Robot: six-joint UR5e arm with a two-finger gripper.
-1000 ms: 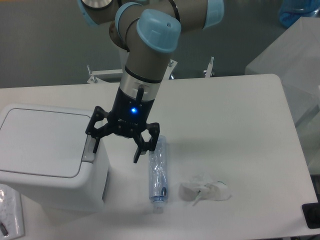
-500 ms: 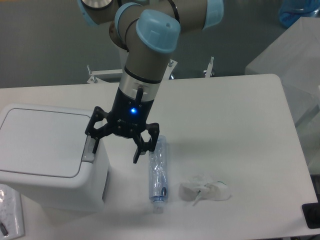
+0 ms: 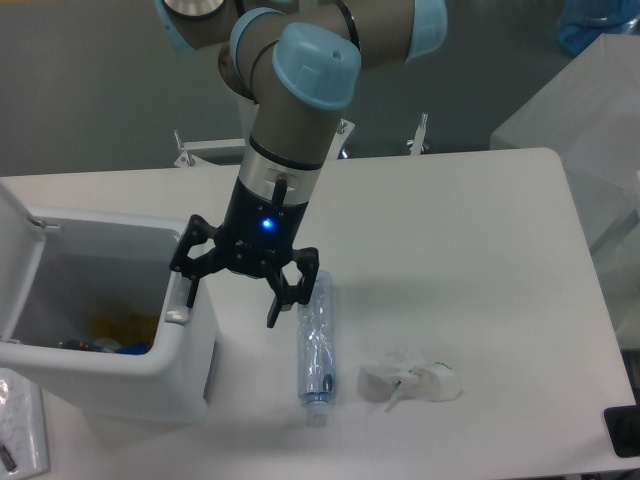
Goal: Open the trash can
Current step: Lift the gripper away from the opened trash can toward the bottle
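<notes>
The white trash can stands at the left of the table with its lid swung up and back at the far left, so the inside shows. Yellow and blue scraps lie at its bottom. The grey push tab sits on its right rim. My gripper hangs open over that rim, one black finger down on the tab and the other finger out over the table. Nothing is held between them.
A clear plastic bottle lies on the table just right of the gripper. A crumpled white wad lies farther right. A sheet sits at the front left corner. A dark object is at the right edge.
The trash can lid, flat and shut in the earlier frames, has sprung up to the left and the bin now stands open. The gripper has hardly moved.
</notes>
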